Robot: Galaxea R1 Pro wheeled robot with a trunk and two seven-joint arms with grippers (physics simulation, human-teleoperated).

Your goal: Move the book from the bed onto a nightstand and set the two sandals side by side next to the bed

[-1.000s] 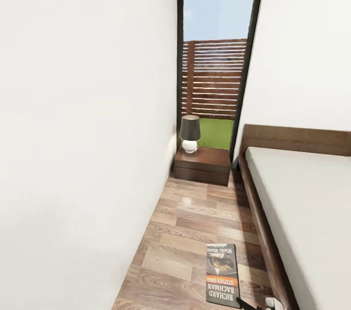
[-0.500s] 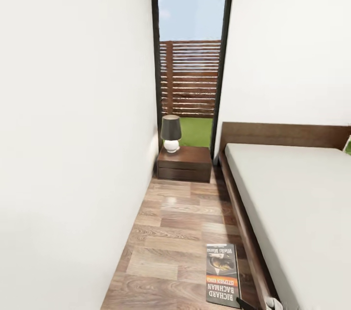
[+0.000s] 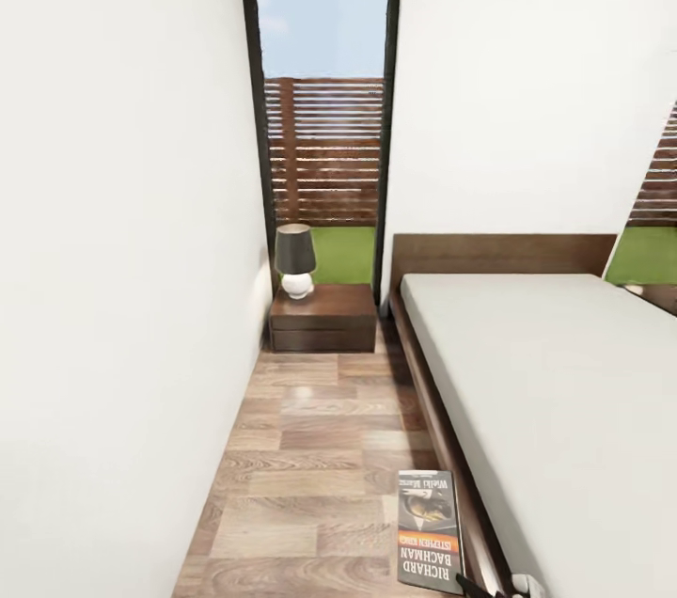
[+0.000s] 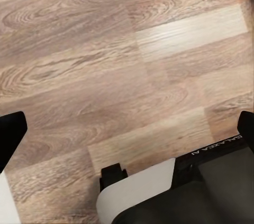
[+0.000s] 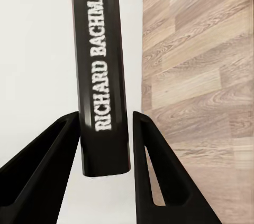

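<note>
dark-spined book (image 5: 103, 76) seemingly clamped in the right end effector (image 5: 105, 145).

Book (image 3: 430, 531) dark, orange band, white lettering; nightstand (image 3: 322, 320) dark brown; mattress (image 3: 555, 391) pale grey.

Bedroom: bed (image 3: 555, 372), nightstand (image 3: 324, 321), lamp (image 3: 295, 259), wood floor (image 3: 301, 476).

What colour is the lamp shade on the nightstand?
Dark grey-black shade on the lamp, white base; clearest in the head view.
</note>
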